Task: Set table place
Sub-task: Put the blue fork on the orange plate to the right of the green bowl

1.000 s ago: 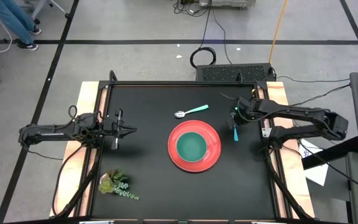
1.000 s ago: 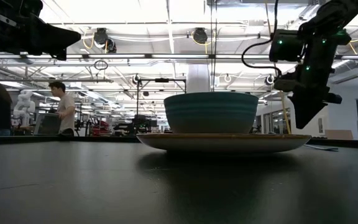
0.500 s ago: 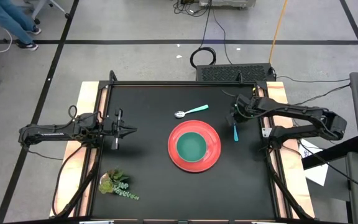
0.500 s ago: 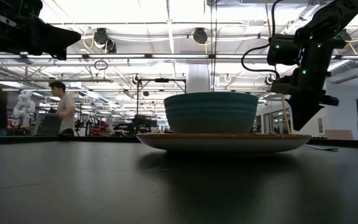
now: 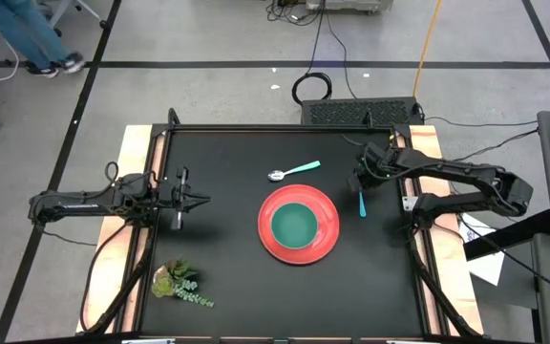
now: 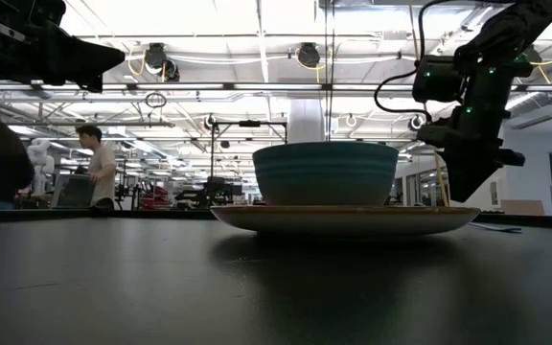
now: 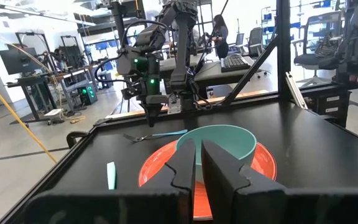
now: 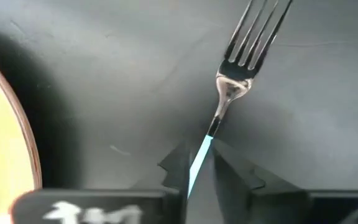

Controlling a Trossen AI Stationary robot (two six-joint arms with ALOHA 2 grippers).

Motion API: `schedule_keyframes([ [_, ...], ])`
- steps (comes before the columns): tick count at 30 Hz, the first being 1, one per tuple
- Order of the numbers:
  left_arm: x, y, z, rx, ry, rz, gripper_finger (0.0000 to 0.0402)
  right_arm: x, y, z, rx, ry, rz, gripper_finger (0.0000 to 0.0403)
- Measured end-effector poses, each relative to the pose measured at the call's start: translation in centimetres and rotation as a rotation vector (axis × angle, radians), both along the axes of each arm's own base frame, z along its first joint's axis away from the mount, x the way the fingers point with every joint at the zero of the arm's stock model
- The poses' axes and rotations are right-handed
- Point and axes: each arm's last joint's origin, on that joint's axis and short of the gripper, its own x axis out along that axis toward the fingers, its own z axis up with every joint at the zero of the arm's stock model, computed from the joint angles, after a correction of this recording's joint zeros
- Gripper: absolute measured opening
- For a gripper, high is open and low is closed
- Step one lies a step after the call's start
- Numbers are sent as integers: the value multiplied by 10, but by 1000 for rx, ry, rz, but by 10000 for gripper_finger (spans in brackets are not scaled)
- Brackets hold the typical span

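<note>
Lying flat on the black table point(image 5: 227, 162) just to the right of the red plate point(image 5: 298, 224), the blue-handled fork point(image 5: 361, 203) has its tines pointing toward the far edge, and the right gripper point(image 5: 363, 178) sits directly over it at the tine end. In the right wrist view the fork point(image 8: 229, 93) runs between the two dark fingers point(image 8: 178, 167), which stand close on either side of the thin blue handle; whether they actually pinch it or merely straddle it cannot be told from here. Over the last second the right gripper has slid a little leftward and toward the plate across the fork's line, while the fork itself appears not to have shifted, which suggests the arm is either just letting go after laying it down or fine-tuning its position beside the plate. The teal-green bowl point(image 5: 295, 225) sits centred on the plate, unchanged, and the teal-handled spoon point(image 5: 294, 171) lies at a slant beyond the plate's far rim, apart from it. That spoon looks like the piece still out of place, so the setting seems mostly done with one item left to arrange. The left gripper point(image 5: 197, 201) hangs above the table's left side, well apart from the plate, unmoved, its fingers point(image 7: 222, 171) nearly closed on nothing. A leafy sprig point(image 5: 181, 283) lies near the front left corner.
</note>
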Motion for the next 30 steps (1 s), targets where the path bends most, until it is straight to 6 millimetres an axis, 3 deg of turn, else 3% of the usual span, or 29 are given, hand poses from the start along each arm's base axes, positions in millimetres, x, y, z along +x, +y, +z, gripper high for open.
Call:
schedule_keyframes([
  [9,0,0,0,-1,0,0,33,0,-3,-2,-8,16,33,145],
  [30,0,0,0,-1,0,0,33,9,-17,-38,87,165,13,145],
])
